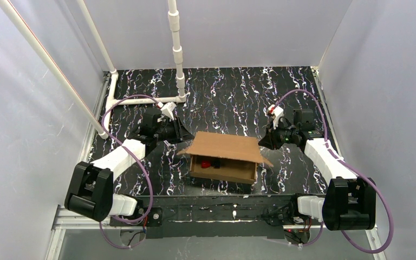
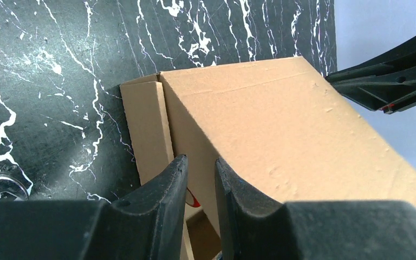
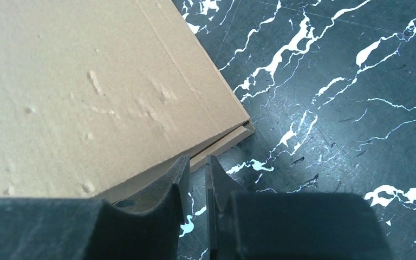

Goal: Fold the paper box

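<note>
The paper box is brown corrugated cardboard in the middle of the table, its lid tilted low over the tray and its front open. Something red lies inside. My left gripper is at the box's back left corner. In the left wrist view its fingers stand a narrow gap apart by the lid's side flap, and nothing shows pinched between them. At the right rear corner, my right gripper is narrowly open; bare table shows through its gap beside the lid's edge.
The table is black with white marbling. A white pipe frame lies at the back left, with an upright pipe rising from it. Pale walls close in the left, back and right sides. The arm bases line the near edge.
</note>
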Motion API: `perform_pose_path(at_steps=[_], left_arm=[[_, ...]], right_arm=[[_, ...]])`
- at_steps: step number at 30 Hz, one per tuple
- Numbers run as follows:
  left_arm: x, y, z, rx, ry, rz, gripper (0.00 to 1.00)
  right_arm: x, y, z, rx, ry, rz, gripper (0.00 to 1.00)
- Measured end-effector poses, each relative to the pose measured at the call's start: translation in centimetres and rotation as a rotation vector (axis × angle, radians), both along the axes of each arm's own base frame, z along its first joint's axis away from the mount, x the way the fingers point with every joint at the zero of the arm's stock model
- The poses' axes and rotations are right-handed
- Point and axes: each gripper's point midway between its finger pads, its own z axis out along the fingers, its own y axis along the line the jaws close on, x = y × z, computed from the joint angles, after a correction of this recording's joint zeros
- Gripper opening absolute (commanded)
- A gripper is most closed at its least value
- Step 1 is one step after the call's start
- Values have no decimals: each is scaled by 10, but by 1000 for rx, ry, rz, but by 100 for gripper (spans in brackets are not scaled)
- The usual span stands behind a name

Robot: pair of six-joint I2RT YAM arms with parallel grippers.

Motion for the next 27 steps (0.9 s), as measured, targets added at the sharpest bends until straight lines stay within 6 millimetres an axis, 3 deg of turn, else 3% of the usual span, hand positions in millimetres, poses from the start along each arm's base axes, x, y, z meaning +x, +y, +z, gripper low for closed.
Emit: perform_pose_path(at_steps=[10, 18, 23, 27], left_arm=[[-11, 11, 2, 22, 25, 45, 27], [-29, 34, 12, 73, 57, 129, 55], [-41, 30, 20, 46, 61, 85, 58], [-50, 21, 6, 52, 127, 34, 57]], right_arm=[[-2, -2, -3, -21, -4, 9, 31], [-8, -6, 1, -62, -14, 63, 42], [-10, 1, 20, -34, -54, 114, 50], [-22, 18, 20, -19, -27, 209, 49]])
